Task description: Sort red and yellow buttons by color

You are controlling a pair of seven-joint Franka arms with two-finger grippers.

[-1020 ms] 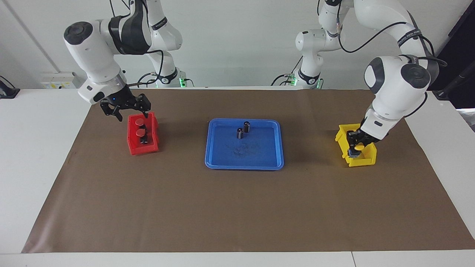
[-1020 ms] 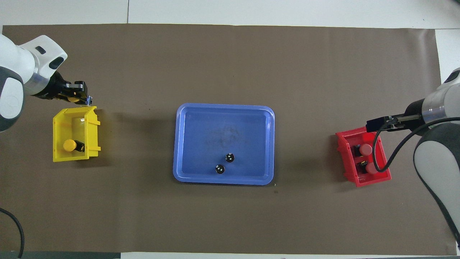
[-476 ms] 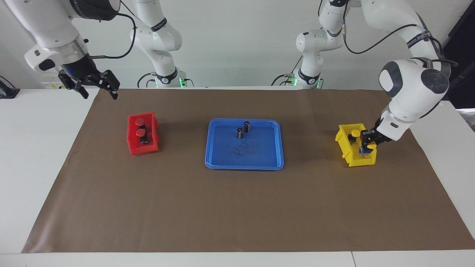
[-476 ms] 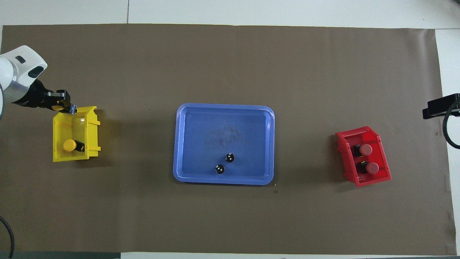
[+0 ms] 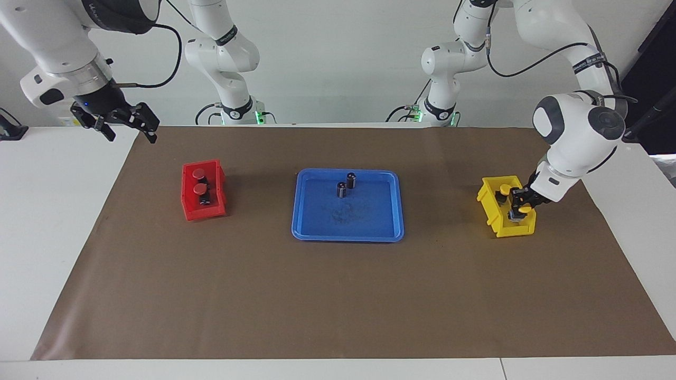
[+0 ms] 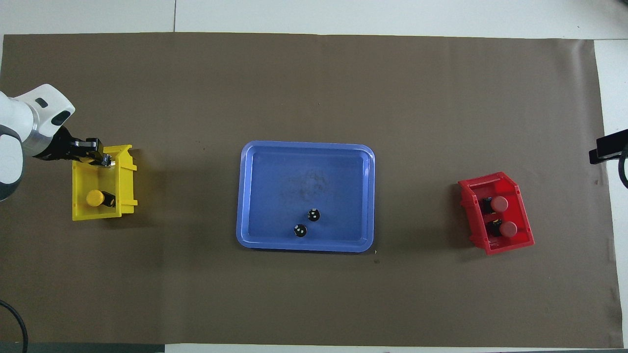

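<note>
Two red buttons [image 5: 198, 173] [image 5: 200, 188] lie in the red bin [image 5: 187, 206]; they also show in the overhead view [image 6: 499, 203] [image 6: 508, 228]. One yellow button [image 5: 504, 189] [image 6: 94, 197] lies in the yellow bin [image 5: 488, 203] [image 6: 126, 196]. My left gripper [image 5: 520, 211] [image 6: 102, 158] is shut on the second yellow button [image 5: 525, 209] and holds it low in the part of that bin farther from the robots. My right gripper [image 5: 125, 125] is open and empty, raised over the table's edge at the right arm's end; only its tip [image 6: 607, 148] shows from overhead.
A blue tray [image 5: 348, 236] [image 6: 304, 146] sits mid-table between the bins, with two small dark capless cylinders [image 5: 351, 180] [image 5: 341, 189] standing in its part nearer the robots. Brown paper [image 5: 317, 295] covers the table.
My right gripper rose from the red bin and swung out to the table's edge. My left gripper shifted with the yellow button and now sits lower in the yellow bin.
</note>
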